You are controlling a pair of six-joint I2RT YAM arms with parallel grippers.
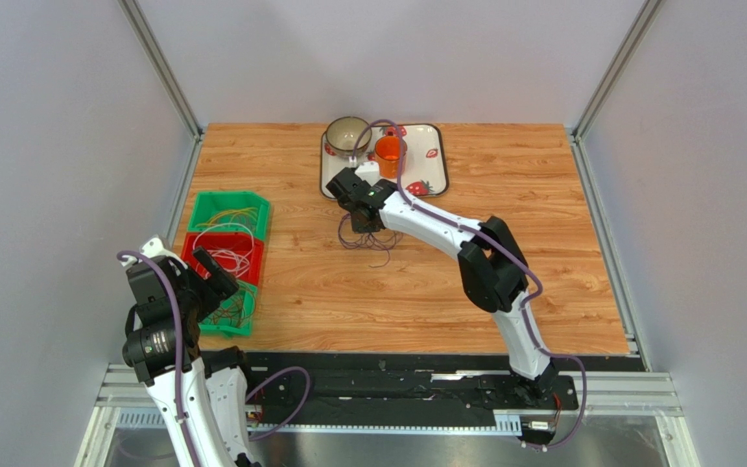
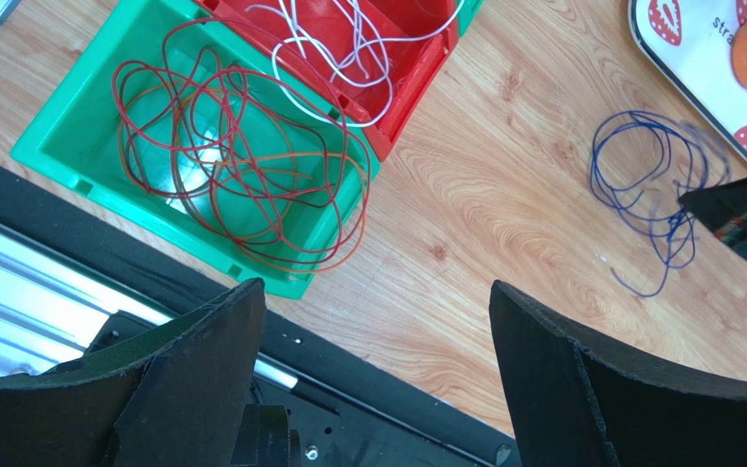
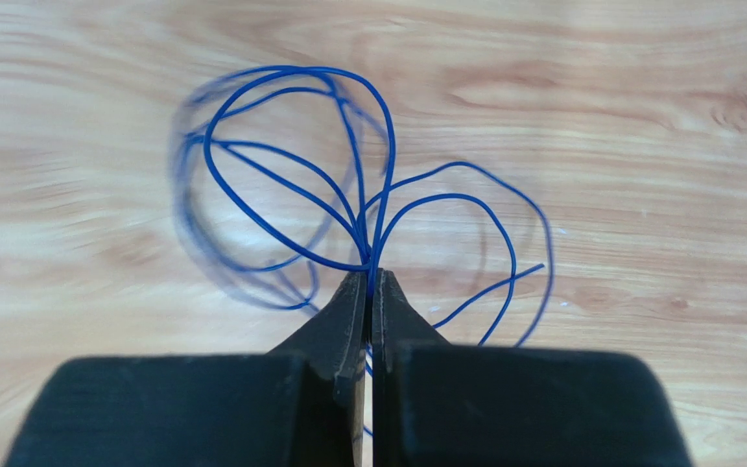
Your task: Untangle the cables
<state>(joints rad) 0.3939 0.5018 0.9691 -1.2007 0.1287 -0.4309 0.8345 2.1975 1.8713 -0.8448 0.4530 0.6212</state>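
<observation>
A blue-purple cable lies in loose loops on the wooden table; it also shows in the top view and in the left wrist view. My right gripper is shut on several of its strands where the loops cross, low over the table. Dark red and orange cables lie coiled in a green bin. White cables lie in a red bin. Yellow cables lie in the far green bin. My left gripper is open and empty, above the table's near edge beside the bins.
A white strawberry-print tray at the back holds a bowl and an orange cup, just behind my right gripper. The three bins stand in a row at the table's left edge. A black rail runs along the near edge.
</observation>
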